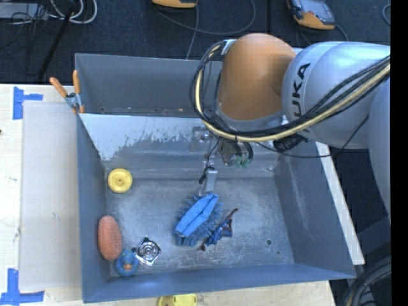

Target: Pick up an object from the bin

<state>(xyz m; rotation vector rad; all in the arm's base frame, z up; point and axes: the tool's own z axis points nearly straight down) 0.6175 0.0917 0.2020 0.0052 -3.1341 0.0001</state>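
Silver-grey, the claw (206, 183) hangs from the arm's orange-capped wrist (252, 75) near the back of the bin's (159, 94) floor. Its tip is right at the upper end of a blue brush (196, 217), which lies slanted mid-floor. I cannot tell whether the claw is spread or pressed together, or whether it touches the brush. Just beside the brush's right side sits a small dark blue toy (220, 229). Well apart to the left lie a yellow disc (119, 180), an orange-brown oval (109, 237), a shiny metal piece (148, 252) and a blue ring (126, 264).
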